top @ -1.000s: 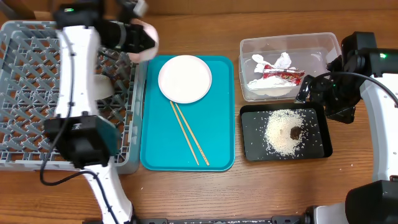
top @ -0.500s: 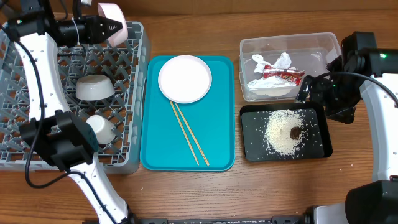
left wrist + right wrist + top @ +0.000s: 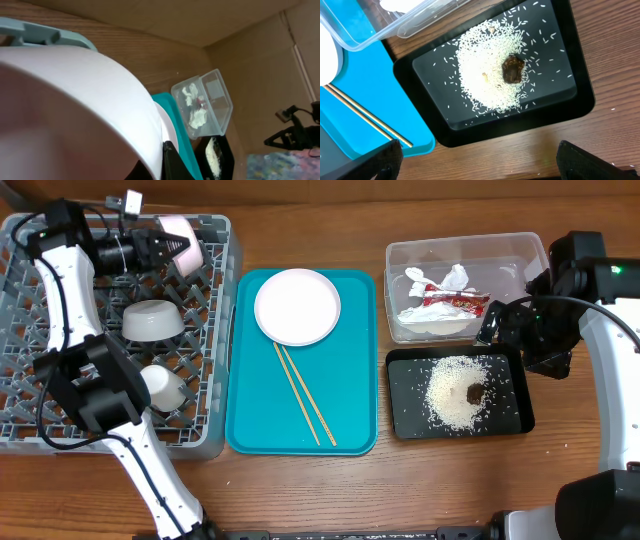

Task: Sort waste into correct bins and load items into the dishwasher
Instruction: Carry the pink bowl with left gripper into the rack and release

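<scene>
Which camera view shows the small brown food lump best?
The right wrist view: the brown food lump appears large and sharp amid the rice. Overhead shows it as a tiny dark spot; the left wrist view does not show it.

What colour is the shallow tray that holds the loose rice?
Black. The tray shows best in the right wrist view.

overhead evenly lit from above, sharp, soft faint shadows, large white plate (image 3: pixel 297 306) near blown out, left wrist view swamped by out-of-focus small white dish (image 3: pixel 65 115) up close, right wrist crisp on rice grains (image 3: pixel 485 75)
</scene>
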Available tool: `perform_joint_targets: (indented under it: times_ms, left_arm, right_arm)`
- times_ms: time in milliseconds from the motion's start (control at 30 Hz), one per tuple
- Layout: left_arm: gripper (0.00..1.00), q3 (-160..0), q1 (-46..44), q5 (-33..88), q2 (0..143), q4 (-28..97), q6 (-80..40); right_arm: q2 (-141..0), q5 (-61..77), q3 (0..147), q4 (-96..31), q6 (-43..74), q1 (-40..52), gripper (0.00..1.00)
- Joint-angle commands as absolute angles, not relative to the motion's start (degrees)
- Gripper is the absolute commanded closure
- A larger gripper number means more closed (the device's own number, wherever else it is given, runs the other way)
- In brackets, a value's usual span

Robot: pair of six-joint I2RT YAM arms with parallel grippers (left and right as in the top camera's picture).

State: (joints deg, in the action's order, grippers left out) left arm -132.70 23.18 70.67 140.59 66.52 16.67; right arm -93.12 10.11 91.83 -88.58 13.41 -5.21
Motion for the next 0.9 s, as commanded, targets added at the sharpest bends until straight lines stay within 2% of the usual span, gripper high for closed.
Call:
perform_joint_targets:
  times_ms: [0,33,67,133,200,400,533,867]
  left_arm:
    - [0.87,-133.6,25.6,71.4,141.6,67.6,16.3]
    - [0.74,-133.6,25.9,71.4,141.6,67.9,16.3]
    - [0.7,-133.6,26.4,71.4,141.6,68.4,16.3]
    - [0.69,-133.6,27.2,71.4,141.6,69.1,16.3]
    - [0.59,-133.6,28.1,71.4,141.6,70.4,16.3]
    - [0.0,-133.6,30.4,69.7,141.6,75.5,16.3]
    - [0.0,-133.7,32.1,63.0,140.9,80.7,17.3]
    - [0.0,-133.7,34.5,61.3,132.1,83.2,17.8]
  right_arm:
    - [-91.7,10.1,93.4,-88.7,13.3,-5.3,0.0]
    - [-91.7,10.1,93.4,-88.8,13.3,-5.3,0.0]
    - [-91.7,10.1,93.4,-88.8,13.3,-5.3,0.0]
    - [-91.7,10.1,93.4,-88.8,13.3,-5.3,0.0]
    - [-91.7,10.1,93.4,-88.8,13.3,-5.3,0.0]
    - [-91.7,10.1,93.4,-89.1,13.3,-5.3,0.0]
    - [-91.7,10.1,93.4,-89.3,13.3,-5.3,0.0]
    - [-91.7,10.1,93.4,-89.3,13.3,-5.3,0.0]
